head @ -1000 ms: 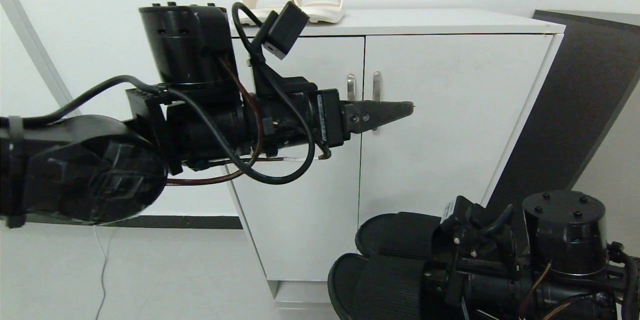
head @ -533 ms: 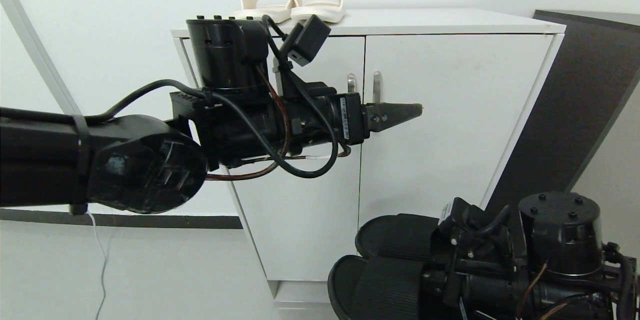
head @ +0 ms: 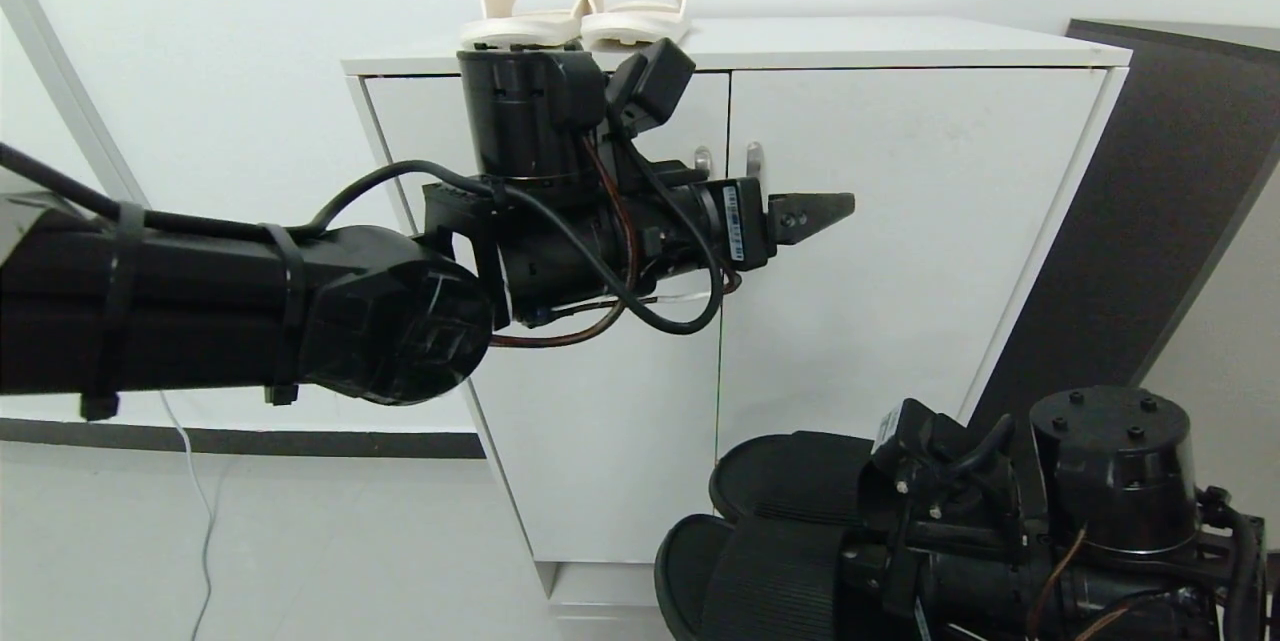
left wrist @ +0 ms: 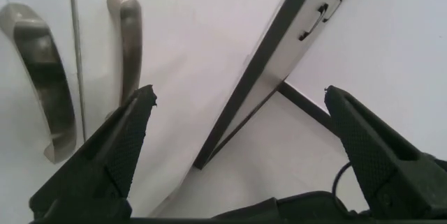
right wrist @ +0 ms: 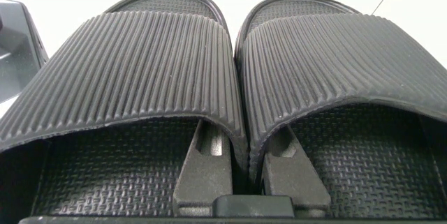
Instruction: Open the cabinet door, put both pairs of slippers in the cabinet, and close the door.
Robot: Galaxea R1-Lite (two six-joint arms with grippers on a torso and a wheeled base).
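Covering the right tool, the black slippers hide its tips.

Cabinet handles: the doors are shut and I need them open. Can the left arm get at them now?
Probably yes: the left pincer is open close before the handles, one finger beside a handle, nothing between.

This is looking like a plain indoor room, possibly a home entryway or a staged test space; which one is not showing. A white two-door cabinet with metal handles is standing against a bare white wall. Cream slippers are sitting on top of it. A dark skirting strip is running along the wall's foot, a thin cable is trailing toward the pale floor, and a dark panel is standing beside the cabinet.
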